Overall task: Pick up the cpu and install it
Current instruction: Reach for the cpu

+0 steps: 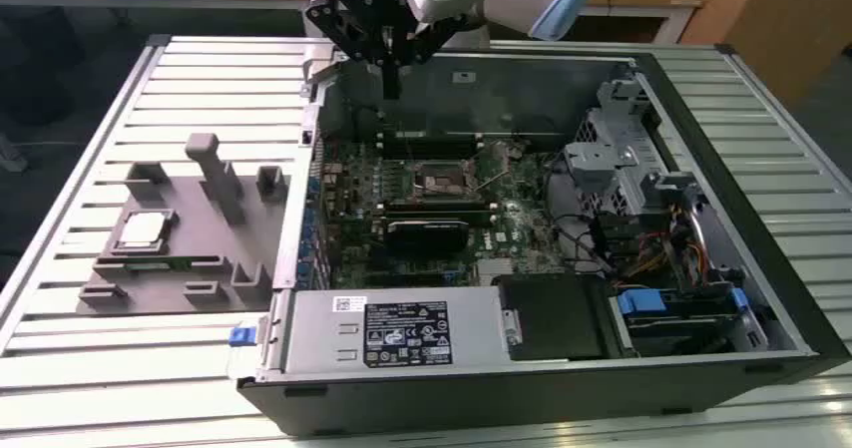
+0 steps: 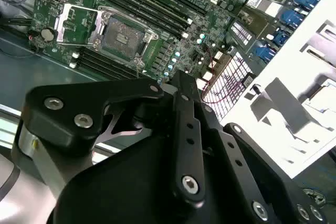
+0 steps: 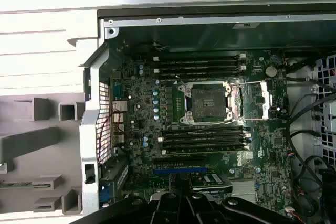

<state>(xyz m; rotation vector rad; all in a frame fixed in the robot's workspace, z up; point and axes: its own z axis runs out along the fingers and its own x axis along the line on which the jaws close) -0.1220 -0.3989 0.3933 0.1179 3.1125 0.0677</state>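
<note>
Pincer (image 1: 390, 89): pressed together, empty, over the motherboard.
Cpu (image 1: 144, 230): flat on grey holder (image 1: 174, 273), well apart from pincer.
Socket (image 1: 440, 182): open.
Risk: skewed grip could tilt cpu, bending socket pins.

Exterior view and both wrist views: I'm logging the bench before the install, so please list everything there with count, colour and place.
cpu: one, silver, on the fixture, exterior view's left.
fixture: one, grey, on the table beside the case.
case: one, black, open, mid-table.
motherboard: one, green, inside the case.
socket: one, dark, open and empty, mid-motherboard.
power supply: one, silver, at the case's edge nearest the exterior camera.
table: one, pale slatted metal, under everything.
end effector: one, black, above the motherboard, away from the cpu.
</note>
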